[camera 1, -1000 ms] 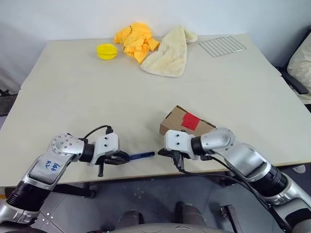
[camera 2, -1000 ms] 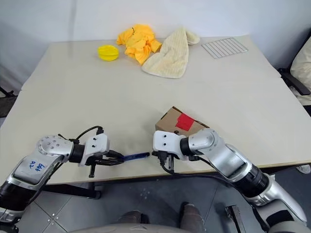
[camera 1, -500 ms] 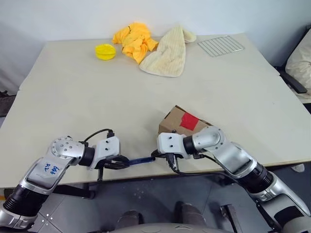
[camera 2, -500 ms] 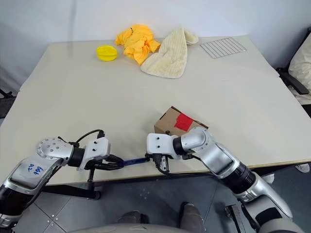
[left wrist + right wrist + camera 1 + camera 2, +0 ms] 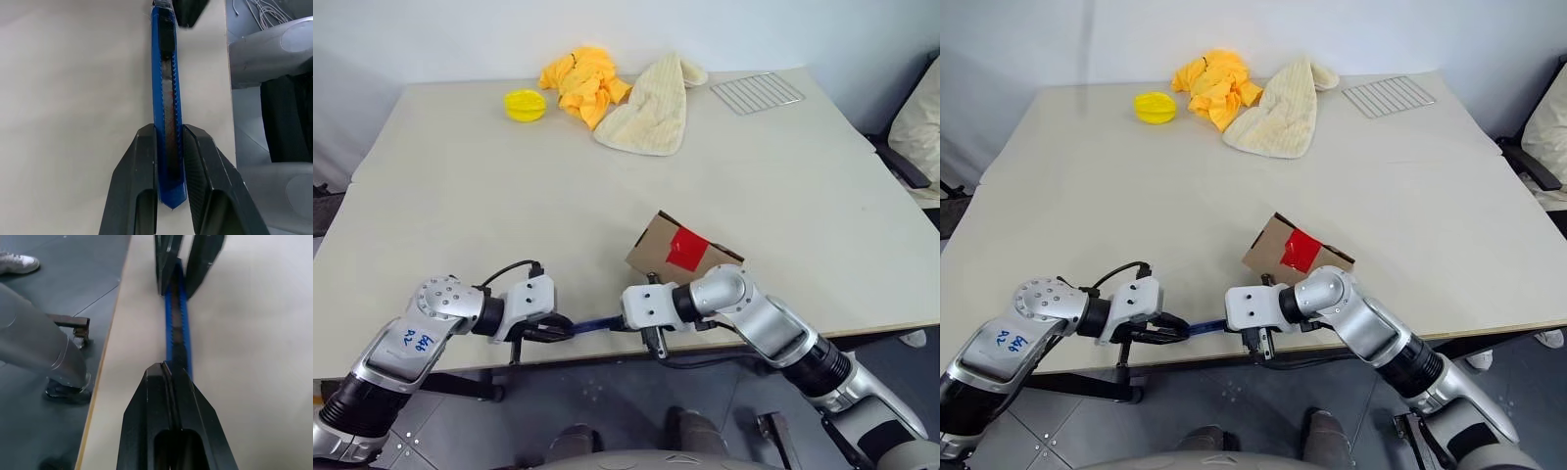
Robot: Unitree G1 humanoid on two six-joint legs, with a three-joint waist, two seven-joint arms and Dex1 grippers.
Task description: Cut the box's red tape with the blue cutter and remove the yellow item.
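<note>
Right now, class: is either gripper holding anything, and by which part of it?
The left gripper clamps the blue cutter by its blade end, one finger on each side. The right gripper, shut, sits at the cutter's far end; whether it grips that end cannot be told.

You can see only one piece of writing: blue handwritten marks on the silver forearm shell of the left arm (image 5: 411,341). They look like two short lines of digits or letters, but I cannot read them with any certainty. The same marks appear in the right eye view, and they are not clearer there. The box (image 5: 658,247), its red tape (image 5: 688,249) and the blue cutter (image 5: 166,112) carry no print, brand or number that you could read.
</note>
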